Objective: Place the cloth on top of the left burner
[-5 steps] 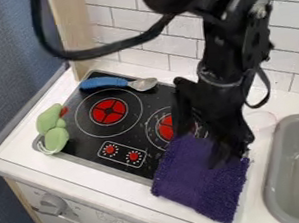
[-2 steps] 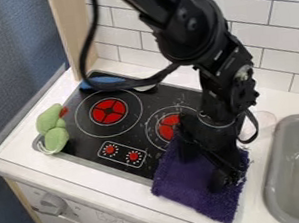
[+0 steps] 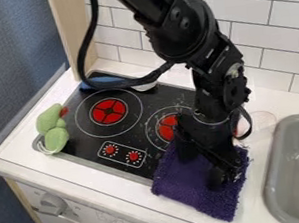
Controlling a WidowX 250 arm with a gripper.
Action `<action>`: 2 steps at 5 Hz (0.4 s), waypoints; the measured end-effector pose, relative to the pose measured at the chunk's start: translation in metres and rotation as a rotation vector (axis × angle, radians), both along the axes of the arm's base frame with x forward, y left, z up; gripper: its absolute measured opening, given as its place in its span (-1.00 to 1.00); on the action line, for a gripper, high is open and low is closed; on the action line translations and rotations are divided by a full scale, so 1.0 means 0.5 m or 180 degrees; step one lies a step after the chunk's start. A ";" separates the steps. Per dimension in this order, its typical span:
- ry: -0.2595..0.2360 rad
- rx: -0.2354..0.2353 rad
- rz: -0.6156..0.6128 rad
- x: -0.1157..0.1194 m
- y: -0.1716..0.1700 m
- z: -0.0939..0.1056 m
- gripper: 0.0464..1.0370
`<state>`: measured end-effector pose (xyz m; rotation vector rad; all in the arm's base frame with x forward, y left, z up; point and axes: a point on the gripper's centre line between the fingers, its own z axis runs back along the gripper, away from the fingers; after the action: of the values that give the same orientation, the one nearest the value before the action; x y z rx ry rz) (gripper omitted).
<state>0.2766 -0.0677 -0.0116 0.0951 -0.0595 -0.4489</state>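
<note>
Fingers [image 3: 216, 178] stand parted over purple cloth [image 3: 188, 181] | handling: likely light, soft, limp | grip: pinch fold near middle

We noted the gripper [image 3: 201, 166] down at the purple cloth [image 3: 190, 187], which lay across stovetop [image 3: 83, 146] and white counter [image 3: 22, 153] near the grey sink [image 3: 272, 153].
</note>
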 end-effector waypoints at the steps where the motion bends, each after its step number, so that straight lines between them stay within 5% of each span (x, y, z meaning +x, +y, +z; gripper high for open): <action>1: -0.0018 0.0017 0.0148 0.007 0.035 0.001 0.93; 2: 0.0001 0.0048 0.0285 0.013 0.082 0.004 0.93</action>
<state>0.2833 -0.0266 -0.0095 0.1121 -0.0512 -0.3599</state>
